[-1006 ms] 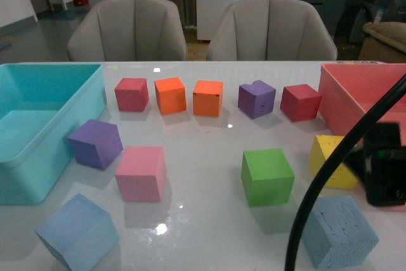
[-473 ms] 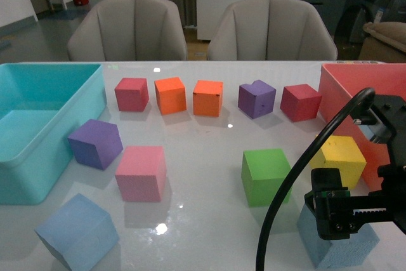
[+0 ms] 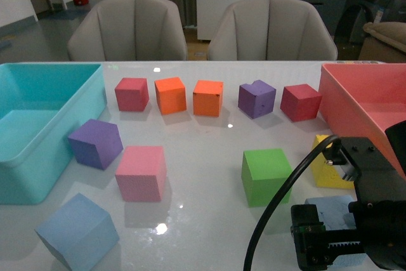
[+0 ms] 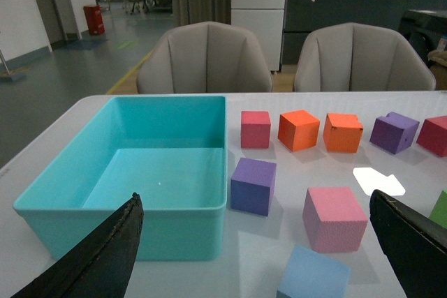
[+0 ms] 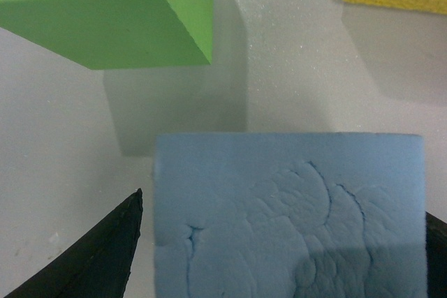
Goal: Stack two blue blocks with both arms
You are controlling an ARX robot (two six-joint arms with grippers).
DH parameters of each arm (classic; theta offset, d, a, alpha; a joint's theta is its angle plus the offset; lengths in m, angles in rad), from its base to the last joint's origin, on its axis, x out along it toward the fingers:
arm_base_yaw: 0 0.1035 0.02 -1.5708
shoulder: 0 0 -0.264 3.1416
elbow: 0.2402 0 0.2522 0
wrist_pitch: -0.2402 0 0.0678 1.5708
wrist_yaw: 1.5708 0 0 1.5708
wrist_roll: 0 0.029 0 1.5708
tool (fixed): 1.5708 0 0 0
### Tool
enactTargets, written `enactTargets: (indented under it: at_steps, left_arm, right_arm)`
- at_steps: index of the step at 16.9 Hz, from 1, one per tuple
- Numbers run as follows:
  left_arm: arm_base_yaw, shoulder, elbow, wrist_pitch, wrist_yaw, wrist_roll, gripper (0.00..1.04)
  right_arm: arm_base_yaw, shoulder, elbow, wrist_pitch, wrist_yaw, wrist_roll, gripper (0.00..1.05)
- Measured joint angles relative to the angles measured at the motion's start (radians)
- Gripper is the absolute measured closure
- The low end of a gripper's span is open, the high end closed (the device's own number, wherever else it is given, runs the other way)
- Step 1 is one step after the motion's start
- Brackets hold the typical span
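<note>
A light sky-blue foam cube is seen at about 7 o'clock on the glossy white table, turned corner-on, with a pink foam cube at its 1 o'clock. The second sky-blue foam cube is placed at about 5 o'clock on the table and is largely covered in the front view by the black right gripper. Its top face is shown as grainy and creased by fine cracks. A green foam cube is found at its 11 o'clock and a yellow foam cube at its 1 o'clock. The right gripper's jaws are spread, with one finger on each side of this cube; no contact can be made out. The left gripper is held with its jaws wide apart, near the teal plastic bin.
</note>
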State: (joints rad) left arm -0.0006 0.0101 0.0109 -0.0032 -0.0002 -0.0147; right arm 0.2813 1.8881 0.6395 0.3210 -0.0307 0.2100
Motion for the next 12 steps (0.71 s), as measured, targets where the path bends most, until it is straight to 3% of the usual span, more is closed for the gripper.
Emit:
enactTargets:
  at_steps: [4, 8, 12]
  left_arm:
    - [0.0, 0.0, 0.0, 0.0, 0.0, 0.0, 0.07]
    - [0.0, 0.0, 0.0, 0.0, 0.0, 0.0, 0.07]
    - [0.0, 0.0, 0.0, 0.0, 0.0, 0.0, 0.07]
  right_arm:
    - [-0.008, 0.024, -0.013, 0.038, 0.006, 0.003, 0.07]
    - [-0.027, 0.02, -0.025, 0.069, 0.024, 0.003, 0.48]
    - [-0.026, -0.087, -0.098, 0.069, 0.055, 0.003, 0.57]
